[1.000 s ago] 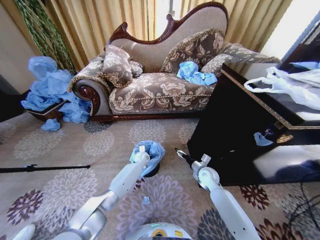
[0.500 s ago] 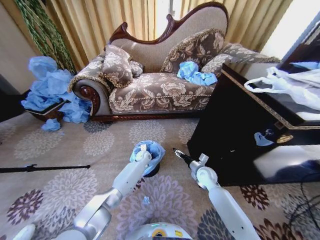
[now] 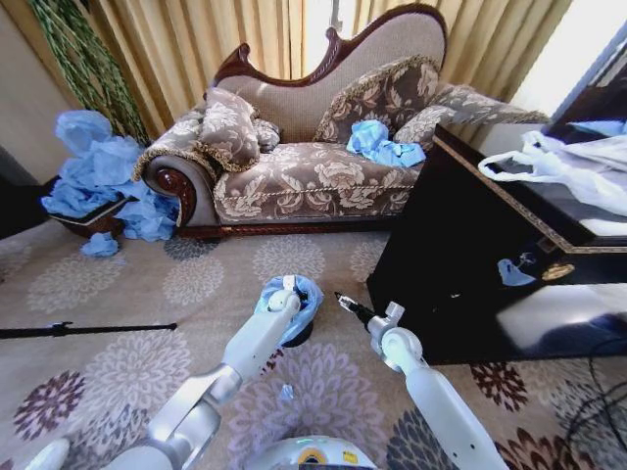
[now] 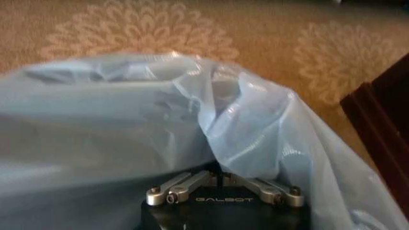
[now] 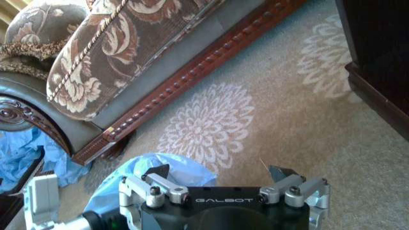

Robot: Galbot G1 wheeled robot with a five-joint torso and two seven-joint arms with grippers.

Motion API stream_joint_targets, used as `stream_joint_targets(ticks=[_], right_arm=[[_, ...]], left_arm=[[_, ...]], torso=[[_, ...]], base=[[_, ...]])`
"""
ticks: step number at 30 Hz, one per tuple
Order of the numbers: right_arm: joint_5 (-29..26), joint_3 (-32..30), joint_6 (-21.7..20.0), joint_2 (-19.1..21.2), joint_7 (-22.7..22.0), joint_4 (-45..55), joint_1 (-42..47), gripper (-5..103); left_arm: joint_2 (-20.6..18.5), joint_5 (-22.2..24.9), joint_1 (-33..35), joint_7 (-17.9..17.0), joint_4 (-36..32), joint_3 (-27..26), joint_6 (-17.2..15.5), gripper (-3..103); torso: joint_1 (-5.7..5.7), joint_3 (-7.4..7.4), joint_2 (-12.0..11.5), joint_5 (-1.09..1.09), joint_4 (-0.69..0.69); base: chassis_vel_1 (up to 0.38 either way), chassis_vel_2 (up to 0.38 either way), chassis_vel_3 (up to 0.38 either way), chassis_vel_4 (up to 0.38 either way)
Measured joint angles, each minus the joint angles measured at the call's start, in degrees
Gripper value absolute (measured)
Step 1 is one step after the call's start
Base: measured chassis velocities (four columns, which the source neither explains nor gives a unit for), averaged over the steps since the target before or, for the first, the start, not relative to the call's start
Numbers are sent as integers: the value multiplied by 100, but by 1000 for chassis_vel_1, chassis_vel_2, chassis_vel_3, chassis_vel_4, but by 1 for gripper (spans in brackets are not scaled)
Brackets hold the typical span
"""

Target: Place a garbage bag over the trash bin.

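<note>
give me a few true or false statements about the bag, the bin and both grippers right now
1. The garbage bag is draped over the trash bin on the carpet. True.
2. The right gripper is clamped on the bag. False: it is open, holding nothing, beside the bin.
3. The left gripper is at the bag, over the bin. True.
4. The bin stands on the sofa. False: it stands on the carpet in front of it.

You're facing a floral chaise sofa (image 3: 304, 166) with carved dark wood trim, set against tan curtains (image 3: 216, 39) lit by daylight. Beige carpet (image 3: 118, 284) with flower medallions covers the floor. A dark glossy cabinet (image 3: 470, 255) stands to your right, and a leafy plant (image 3: 83, 54) is at the far left.
</note>
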State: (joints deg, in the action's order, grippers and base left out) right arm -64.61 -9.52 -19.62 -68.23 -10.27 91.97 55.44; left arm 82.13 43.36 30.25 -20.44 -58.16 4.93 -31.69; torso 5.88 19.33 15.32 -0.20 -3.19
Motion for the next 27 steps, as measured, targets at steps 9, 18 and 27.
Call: stream_joint_targets(ticks=[9, 18, 27], right_arm=[[4, 135, 13, -21, 58, -149, -129, 100], [59, 371, 64, -147, 78, -321, -318, 100], [103, 461, 85, -202, 72, -356, -371, 100]], left_arm=[[-76, -51, 286, -180, 212, -160, -25, 0], [-5, 150, 242, -295, 420, -387, -86, 0], [90, 188, 264, -303, 156, -368, -119, 0]], torso=[[0, -1, 1, 0, -1], [-3, -4, 3, 5, 6], [5, 5, -3, -5, -5]], base=[[0, 0, 0, 0], [0, 0, 0, 0], [0, 0, 0, 0]])
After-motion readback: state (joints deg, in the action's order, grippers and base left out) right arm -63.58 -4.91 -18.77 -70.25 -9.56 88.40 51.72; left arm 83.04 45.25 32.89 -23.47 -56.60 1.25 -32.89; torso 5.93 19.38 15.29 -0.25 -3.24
